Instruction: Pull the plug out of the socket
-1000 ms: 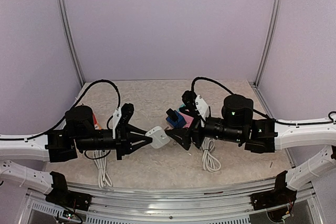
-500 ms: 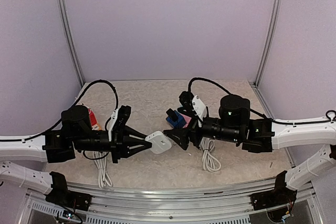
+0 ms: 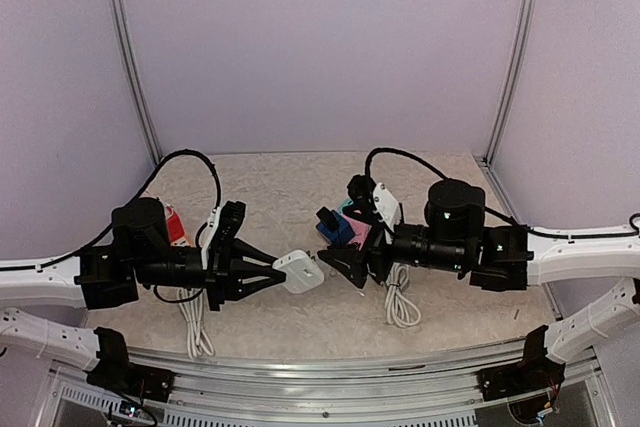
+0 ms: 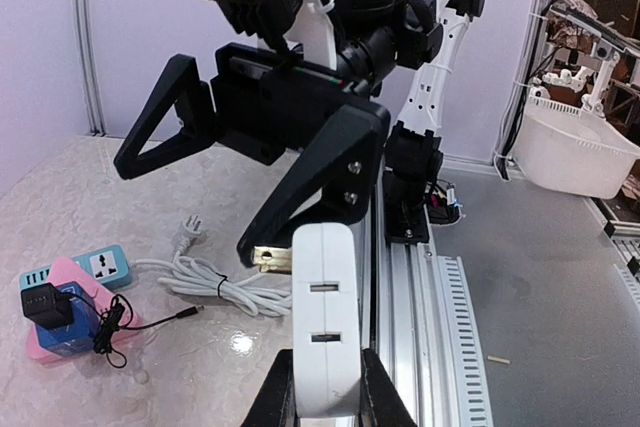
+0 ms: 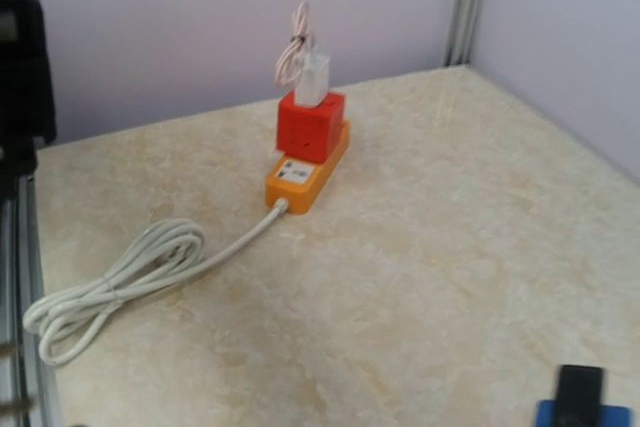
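Far left on my overhead feed, the orange power strip (image 3: 176,228) is mostly hidden behind the left arm. The right wrist camera shows it whole, carrying a red cube (image 5: 311,127) and a white charger (image 5: 312,77).

The left gripper (image 3: 284,275) has its fingers clamped tight on the white adapter plug (image 3: 301,271), held above the surface (image 3: 300,187) near the middle. Its long axis runs along the fingers, pointing right toward the other arm. From the left wrist, a narrow face with two slots looks at the lens. Something brassy sits beside it that I can't identify.

Just right of it, the right gripper (image 3: 332,259) has its fingers spread wide, holding nothing. Whether a fingertip touches the plug, I can't tell.

Behind sits a blue strip (image 4: 100,265) with pink and blue blocks and a black plug (image 4: 42,303), partly covered overhead by the right arm. The right wrist view doesn't show its own fingers.
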You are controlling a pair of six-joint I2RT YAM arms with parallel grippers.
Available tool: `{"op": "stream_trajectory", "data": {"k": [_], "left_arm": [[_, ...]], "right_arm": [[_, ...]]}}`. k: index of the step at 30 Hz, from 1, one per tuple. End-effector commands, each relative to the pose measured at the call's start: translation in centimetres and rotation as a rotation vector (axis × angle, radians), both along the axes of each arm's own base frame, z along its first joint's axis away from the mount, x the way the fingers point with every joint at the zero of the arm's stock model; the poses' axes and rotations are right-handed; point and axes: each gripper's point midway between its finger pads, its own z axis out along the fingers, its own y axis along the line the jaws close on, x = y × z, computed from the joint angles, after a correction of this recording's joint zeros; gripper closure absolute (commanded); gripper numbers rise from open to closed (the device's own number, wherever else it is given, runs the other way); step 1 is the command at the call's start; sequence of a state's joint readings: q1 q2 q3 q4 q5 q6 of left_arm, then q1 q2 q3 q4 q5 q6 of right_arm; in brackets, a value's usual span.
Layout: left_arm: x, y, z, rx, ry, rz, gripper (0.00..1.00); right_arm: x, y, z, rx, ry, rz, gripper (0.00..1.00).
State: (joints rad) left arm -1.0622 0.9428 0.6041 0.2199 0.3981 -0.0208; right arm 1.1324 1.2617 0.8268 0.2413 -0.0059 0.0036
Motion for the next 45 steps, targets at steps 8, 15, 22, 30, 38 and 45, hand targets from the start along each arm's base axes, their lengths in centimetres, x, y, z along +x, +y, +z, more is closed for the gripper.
{"op": "stream_trajectory", "data": {"k": [8,15,22,30,38,45], "left_arm": [[0.1,1.0,0.6,0.034,-0.073,0.033,1.0],[0.1,0.3,0.6,0.029,-0.077,0.013,1.0],[-0.2,0.3,0.7,0.025,-0.095,-0.007,1.0],[-0.8,0.4,0.7,0.018,-0.11,-0.04,1.0],[-1.1,0.3,0.4,0.023,-0.107,-0.058,1.0],[-1.0,0.3,0.3,0.028,-0.111,-0.054,1.0]], "right_arm": [[-5.7,-1.2,1.3,0.041,0.031,0.184,0.12],[-8.1,2.0,0.8,-0.013,0.005,0.272,0.24],[-9.0,3.4,-0.1,-0.033,0.0,0.3,0.35],[-9.5,3.6,0.7,-0.005,-0.004,0.329,0.4],[-9.4,3.5,1.3,0.016,-0.011,0.32,0.41],[-8.8,2.6,2.5,0.027,-0.051,0.28,0.42]]}}
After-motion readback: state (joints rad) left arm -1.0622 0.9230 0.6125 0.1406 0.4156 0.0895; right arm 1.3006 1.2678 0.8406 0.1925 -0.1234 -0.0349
